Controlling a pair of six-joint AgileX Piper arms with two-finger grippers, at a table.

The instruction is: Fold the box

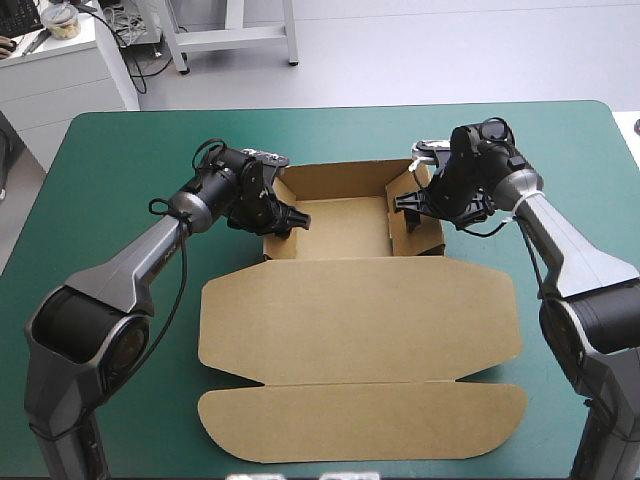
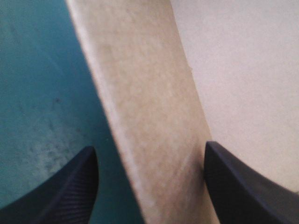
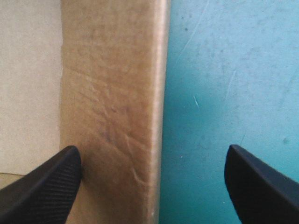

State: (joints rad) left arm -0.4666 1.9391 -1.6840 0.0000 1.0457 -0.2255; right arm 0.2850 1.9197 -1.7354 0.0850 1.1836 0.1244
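The box (image 1: pixel 350 320) sits mid-way across the worktop (image 1: pixel 120 160), tray walls raised at the far side and lid flat nearer. The left claw (image 1: pixel 288 218), fingers apart, straddles the left wall; the right claw (image 1: pixel 408 205), also apart, straddles the right wall.

Bright, even light from overhead fills the high view. The box (image 1: pixel 355 320) throws only thin, soft shadows onto the teal-green cover (image 1: pixel 120 170); darker shade pools inside its tray, just above mid-frame.
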